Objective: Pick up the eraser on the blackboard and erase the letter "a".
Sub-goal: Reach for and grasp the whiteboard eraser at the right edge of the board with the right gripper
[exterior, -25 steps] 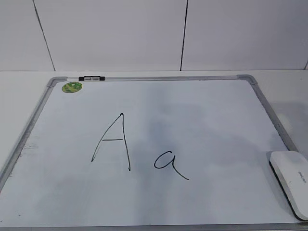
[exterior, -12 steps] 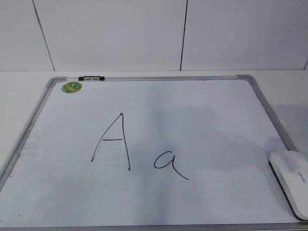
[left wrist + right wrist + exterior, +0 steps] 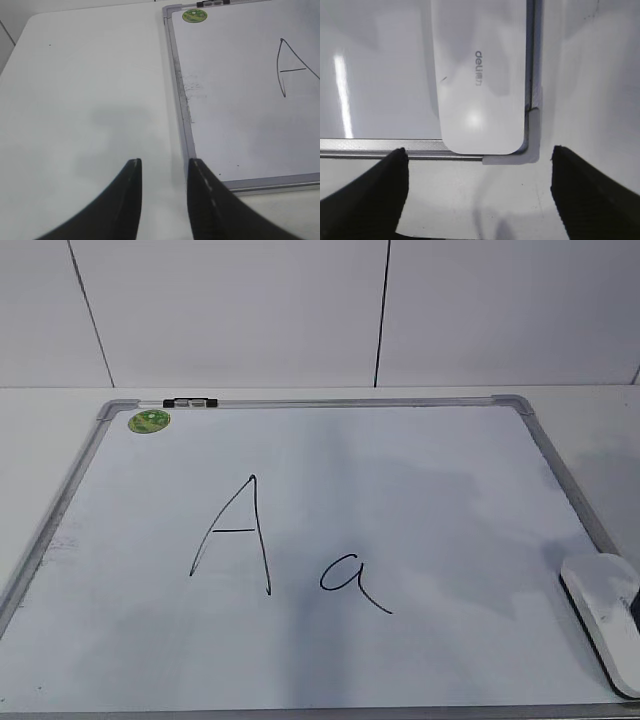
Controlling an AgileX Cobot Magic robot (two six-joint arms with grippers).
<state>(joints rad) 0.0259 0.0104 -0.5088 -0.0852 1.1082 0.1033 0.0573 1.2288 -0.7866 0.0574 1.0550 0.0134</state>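
Observation:
The eraser (image 3: 603, 613), a white rounded block, lies on the blackboard's (image 3: 330, 402) near right corner, now in shadow. The letter "a" (image 3: 350, 580) is at the board's lower middle, right of a taller capital "A" (image 3: 235, 535). In the right wrist view my right gripper (image 3: 479, 152) is wide open and empty. It hovers over the table just short of the eraser (image 3: 480, 75) and the board's corner (image 3: 532, 135). My left gripper (image 3: 164, 162) is open and empty above the table, by the board's near left frame (image 3: 180, 100).
A round green sticker (image 3: 148, 421) and a small black-and-white clip (image 3: 190, 402) sit at the board's far left corner. White table surrounds the board, with a wall behind. A dark sliver (image 3: 636, 615) shows at the right edge of the exterior view.
A shadow has spread over the eraser and the board's right side. A dark sliver has come in at the right edge beside the eraser. The eraser has not moved.

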